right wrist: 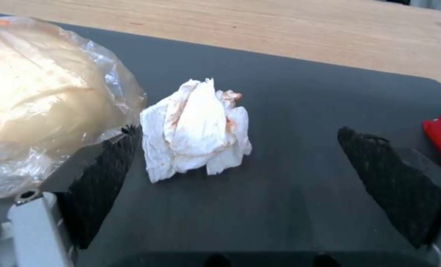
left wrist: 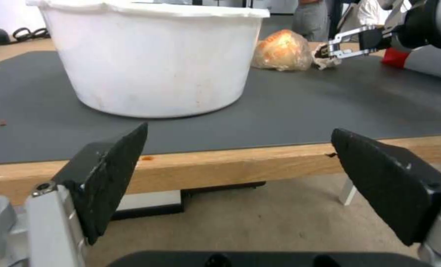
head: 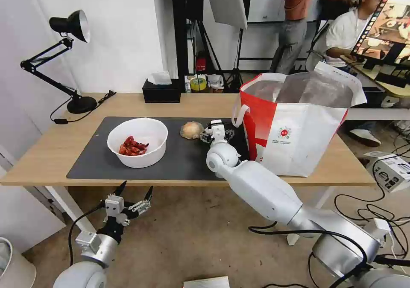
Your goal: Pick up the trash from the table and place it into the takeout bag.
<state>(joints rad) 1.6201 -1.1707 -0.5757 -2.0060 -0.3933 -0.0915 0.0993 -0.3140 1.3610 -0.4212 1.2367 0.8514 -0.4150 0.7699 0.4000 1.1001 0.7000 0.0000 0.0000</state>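
Note:
A crumpled white tissue (right wrist: 193,129) with reddish stains lies on the dark mat (right wrist: 289,111), between the spread fingers of my right gripper (right wrist: 238,131), which is open around it. Just beside it sits the tan plastic-wrapped ball (right wrist: 42,100), touching one finger. In the head view the right gripper (head: 216,133) is low over the mat, between the ball (head: 191,130) and the red-and-white takeout bag (head: 294,126). The white bowl (head: 137,142) with red shell scraps stands on the mat's left half. My left gripper (head: 133,193) hangs open below the table's (head: 42,151) front edge.
A black tissue box (head: 161,91) and a black desk lamp (head: 68,57) stand at the back of the table. The bag's foil-lined mouth is open upward. Cables and a small box (head: 390,170) lie on the floor at the right.

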